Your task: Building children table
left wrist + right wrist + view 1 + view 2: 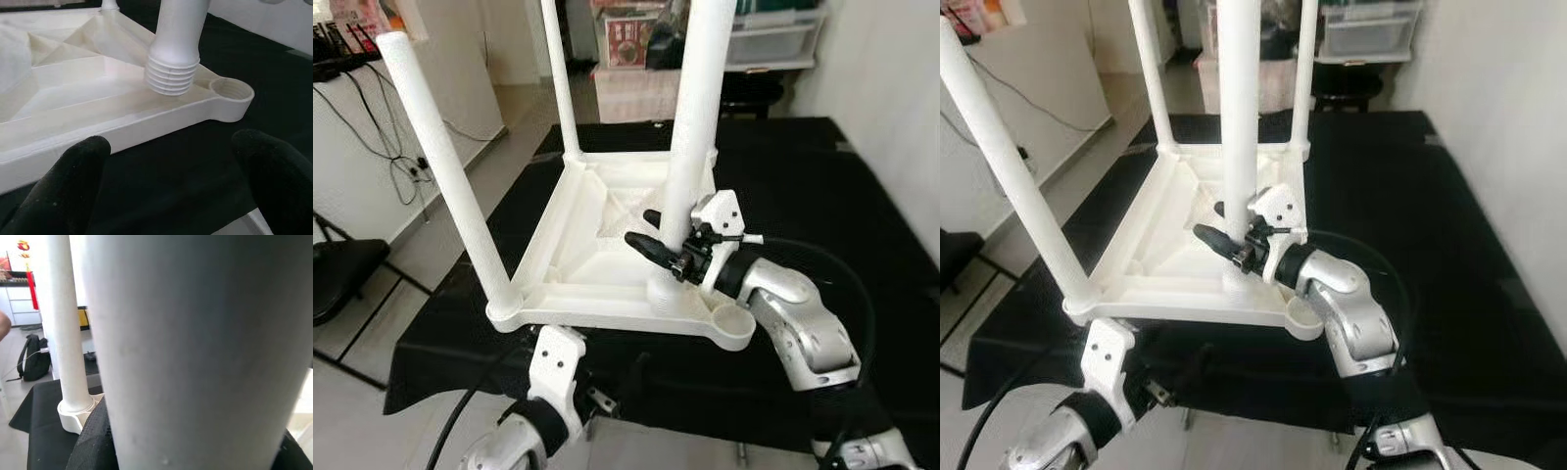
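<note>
A white plastic table [607, 264] lies upside down on a black-covered surface [822, 196]. Three white legs stand screwed into its corners: near left [440, 166], far left [561, 78] and far right [1304, 69]. My right gripper [640, 227] is shut on another leg [697, 127], held upright near the near right corner. That leg's threaded end [171, 73] is just above the table's underside beside the empty threaded socket [227, 90]. My left gripper [181, 166] is open and holds nothing, low in front of the table's near edge.
A black chair [342, 274] stands on the floor to the left, with cables along the white wall behind it. Boxes and shelves [626, 39] stand at the back. A white wall closes off the right side.
</note>
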{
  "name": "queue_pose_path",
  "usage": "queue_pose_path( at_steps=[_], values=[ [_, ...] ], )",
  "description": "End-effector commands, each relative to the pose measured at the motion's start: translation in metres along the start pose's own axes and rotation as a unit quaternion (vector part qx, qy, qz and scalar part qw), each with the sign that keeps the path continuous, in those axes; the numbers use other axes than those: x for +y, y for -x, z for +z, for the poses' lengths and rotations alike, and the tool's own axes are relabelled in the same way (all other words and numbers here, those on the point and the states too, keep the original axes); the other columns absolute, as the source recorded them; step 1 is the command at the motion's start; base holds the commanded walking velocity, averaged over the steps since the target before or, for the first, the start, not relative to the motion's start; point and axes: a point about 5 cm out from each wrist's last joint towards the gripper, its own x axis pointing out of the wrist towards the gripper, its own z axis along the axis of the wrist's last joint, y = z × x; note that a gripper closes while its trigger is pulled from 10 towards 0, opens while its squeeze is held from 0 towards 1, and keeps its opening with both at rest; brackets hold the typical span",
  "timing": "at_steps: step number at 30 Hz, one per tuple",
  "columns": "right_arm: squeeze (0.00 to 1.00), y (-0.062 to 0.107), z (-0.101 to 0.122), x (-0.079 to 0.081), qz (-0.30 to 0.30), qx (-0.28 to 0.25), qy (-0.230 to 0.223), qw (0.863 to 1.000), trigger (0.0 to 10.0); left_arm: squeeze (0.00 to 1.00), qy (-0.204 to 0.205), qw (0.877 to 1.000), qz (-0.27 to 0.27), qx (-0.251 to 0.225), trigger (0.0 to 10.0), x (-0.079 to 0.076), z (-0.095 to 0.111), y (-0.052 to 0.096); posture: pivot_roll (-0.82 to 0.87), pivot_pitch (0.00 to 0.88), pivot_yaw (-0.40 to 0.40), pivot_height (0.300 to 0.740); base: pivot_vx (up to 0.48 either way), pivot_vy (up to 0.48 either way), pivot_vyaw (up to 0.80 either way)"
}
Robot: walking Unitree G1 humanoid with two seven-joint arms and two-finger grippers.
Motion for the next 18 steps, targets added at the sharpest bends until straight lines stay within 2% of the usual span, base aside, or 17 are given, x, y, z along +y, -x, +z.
queue_pose_path(
  at_steps=[1,7,11,15,18],
  values=[
    [0.00,-0.0033,-0.0015,-0.0031,-0.017,0.007,-0.005,1.000,10.0,0.00,-0.033,0.999,0.017,0.001,10.0,0.0088,0.0004,0.0006,-0.12,0.097,0.011,0.740,0.000,0.000,0.00],
    [0.00,-0.0040,-0.0016,-0.0074,-0.036,0.005,-0.017,0.999,10.0,0.00,-0.022,0.999,0.041,-0.009,10.0,0.0137,0.0027,0.0006,-0.12,0.104,-0.001,0.740,0.000,0.000,0.00],
    [0.00,-0.0045,0.0001,-0.0079,-0.036,0.001,-0.020,0.999,10.0,0.00,-0.017,0.999,0.026,-0.009,10.0,0.0099,0.0025,0.0008,-0.13,0.107,-0.003,0.740,0.000,-0.458,0.00],
    [0.00,-0.0052,0.0025,-0.0071,-0.033,-0.005,-0.024,0.999,10.0,0.00,-0.005,0.999,0.034,-0.010,10.0,0.0116,0.0015,0.0007,-0.13,0.107,-0.001,0.740,0.000,-0.467,0.00],
    [0.00,-0.0055,0.0032,-0.0065,-0.033,-0.007,-0.024,0.999,10.0,0.00,0.005,0.999,0.038,-0.016,10.0,0.0129,0.0019,0.0007,-0.13,0.106,0.001,0.740,0.000,0.000,0.00]
  ],
)
